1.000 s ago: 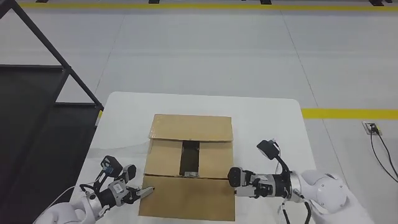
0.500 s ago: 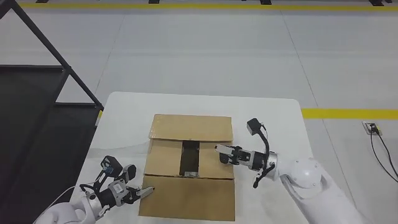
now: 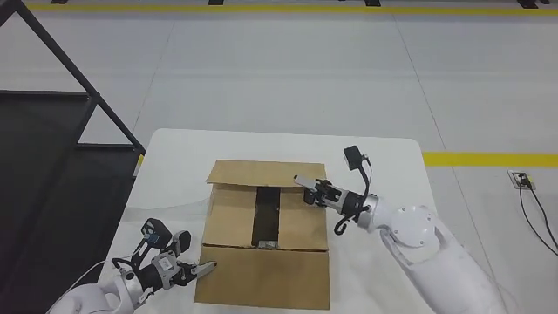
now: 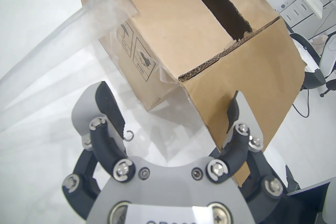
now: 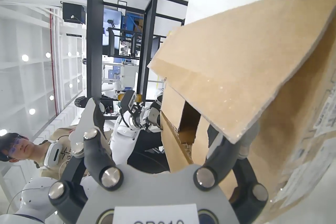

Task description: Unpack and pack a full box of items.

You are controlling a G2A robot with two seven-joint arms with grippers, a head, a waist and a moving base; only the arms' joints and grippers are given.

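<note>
box (image 3: 301, 227) sits mid-desk (image 3: 174, 153), nearer the robot's edge. Two side flaps (image 3: 231, 222) are folded down flat with a dark gap (image 3: 266, 216) between them. Near flap (image 3: 261, 279) is folded out toward the robot, far flap (image 3: 261, 173) is part raised and tilted. Right pincer (image 5: 155, 117) is at the far flap's right corner, spread wide: one finger (image 5: 223, 147) is tucked under the flap's edge, the other is out in free air, nothing pinched. Left pincer (image 4: 170, 96) hangs low by the box's near left corner, also spread, straddling the corner where the near flap hinges. One of its fingers overlaps that flap in the wrist view, can't tell if it touches. Loose clear tape (image 4: 105, 7) hangs off the box's left side and trails toward the desk. Small wire ring (image 4: 128, 136) lies on the desk just beside the left pincer's other finger
</note>
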